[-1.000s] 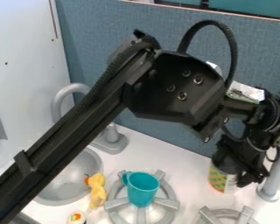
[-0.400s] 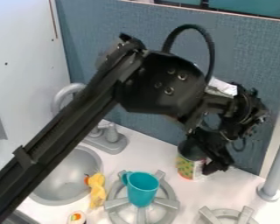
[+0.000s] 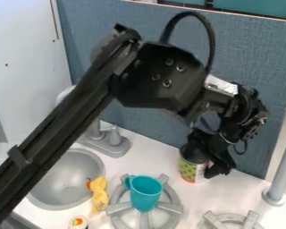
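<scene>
The black gripper (image 3: 203, 163) is clamped on an upright round can with a green, yellow and red patterned label (image 3: 189, 169), its 2 fingers at the can's sides near the blue-grey fabric partition (image 3: 151, 124). Lower left of the gripper in the view, a teal plastic cup (image 3: 145, 193) stands on 1 grey burner (image 3: 176, 209), with a yellow toy (image 3: 100, 195) beside that burner and a round grey sink basin (image 3: 65, 179) farther left on the white counter (image 3: 224, 197).

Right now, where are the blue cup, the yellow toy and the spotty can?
Blue cup (image 3: 146, 194): camera view, on its side.
Yellow toy (image 3: 100, 195): camera view, on its body.
Spotty can (image 3: 188, 170): camera view, on its label.
</scene>
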Robot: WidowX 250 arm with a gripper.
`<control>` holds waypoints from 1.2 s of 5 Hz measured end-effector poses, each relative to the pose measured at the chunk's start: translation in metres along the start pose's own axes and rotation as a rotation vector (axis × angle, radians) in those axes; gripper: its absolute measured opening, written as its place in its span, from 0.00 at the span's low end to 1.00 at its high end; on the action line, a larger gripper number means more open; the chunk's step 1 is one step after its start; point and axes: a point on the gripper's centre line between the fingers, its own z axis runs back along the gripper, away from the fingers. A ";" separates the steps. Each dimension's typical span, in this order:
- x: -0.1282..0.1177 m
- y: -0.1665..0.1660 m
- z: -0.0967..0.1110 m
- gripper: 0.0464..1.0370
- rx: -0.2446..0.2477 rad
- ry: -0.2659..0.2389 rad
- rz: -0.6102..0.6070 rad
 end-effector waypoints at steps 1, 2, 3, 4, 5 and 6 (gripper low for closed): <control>-0.009 0.010 0.000 0.96 -0.031 0.001 0.019; -0.011 0.018 0.014 0.96 -0.047 -0.033 0.036; -0.018 0.026 0.037 0.96 -0.075 -0.067 0.050; -0.031 0.032 0.060 0.96 -0.118 -0.093 0.074; -0.068 0.034 0.098 0.96 -0.252 -0.078 0.091; -0.109 0.030 0.111 0.96 -0.408 -0.011 0.070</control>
